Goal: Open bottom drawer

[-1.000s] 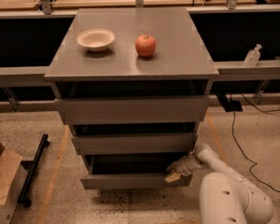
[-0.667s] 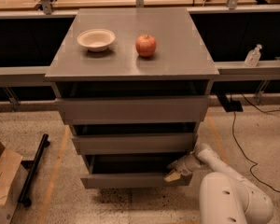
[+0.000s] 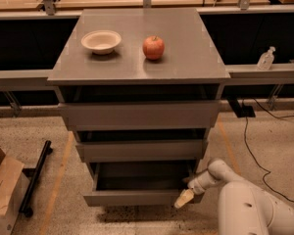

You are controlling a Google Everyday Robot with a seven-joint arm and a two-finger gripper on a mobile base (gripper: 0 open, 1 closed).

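The bottom drawer [image 3: 137, 198] stands partly open, the gripper [image 3: 185, 198] at its right front corner; whether it grips, I cannot tell. Next probably needs the gripper to back away from the drawer

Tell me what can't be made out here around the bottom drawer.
All in the camera view:
1. The end effector, at the bottom drawer's right front corner: whether it touches the front can't be told from this angle.
2. Drawer interior: rear shadowed under the middle drawer; contents unknown.
3. The arm: cut off by the bottom edge.
4. The box: cut off by the left edge.
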